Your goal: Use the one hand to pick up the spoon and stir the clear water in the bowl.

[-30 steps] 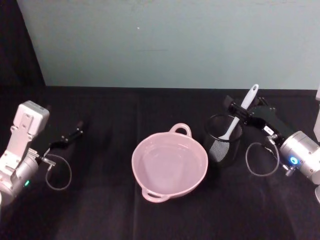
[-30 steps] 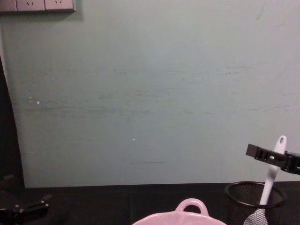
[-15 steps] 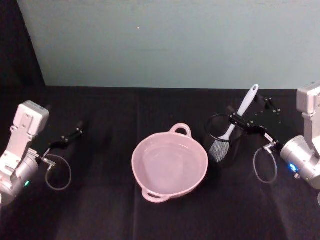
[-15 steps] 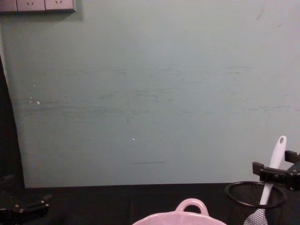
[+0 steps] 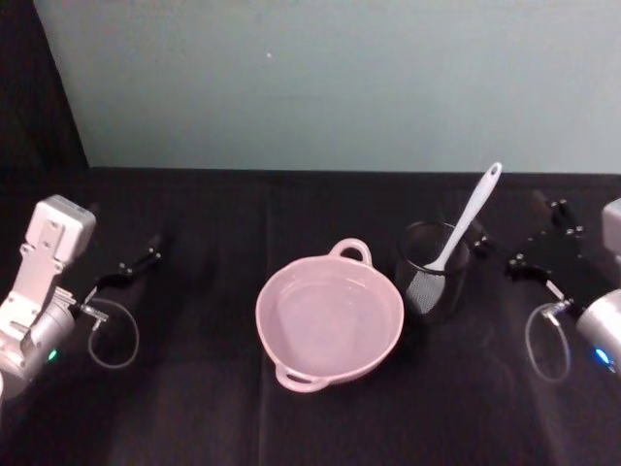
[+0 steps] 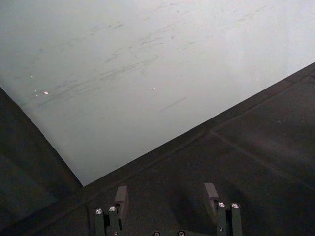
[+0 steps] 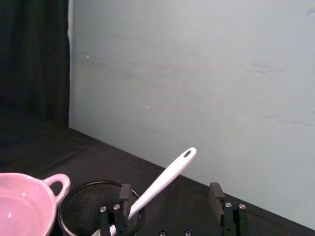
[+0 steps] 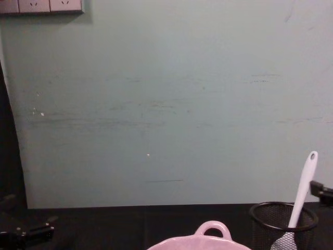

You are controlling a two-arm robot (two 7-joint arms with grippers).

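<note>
Fingers [image 7: 124, 194] of the right gripper [image 7: 170, 199] are spread apart with nothing between them; in the right wrist view the spoon [image 7: 162, 179] handle passes just by one finger, contact not evident. In the head view the right gripper [image 5: 543, 248] sits to the right of the black mesh cup [image 5: 432, 282], apart from it, above the black tablecloth [image 5: 194, 388]. Its silver wrist [image 5: 604, 340] with a blue light shows at the right edge.

Spoon [image 5: 466, 221]: white, standing tilted in the mesh cup, blade down inside, handle end with hole leaning up and toward the right. Chest view gives the same: spoon [image 8: 302, 190] rising out of the cup [image 8: 283, 219].

Bowl [image 5: 328, 316]: pale pink, centre of the table, just left of the cup, loop handle toward the wall. Clear water inside.

Left gripper [image 5: 131, 270]: low over the table at far left, well apart from the bowl, fingers [image 6: 121, 196] spread, empty.
</note>
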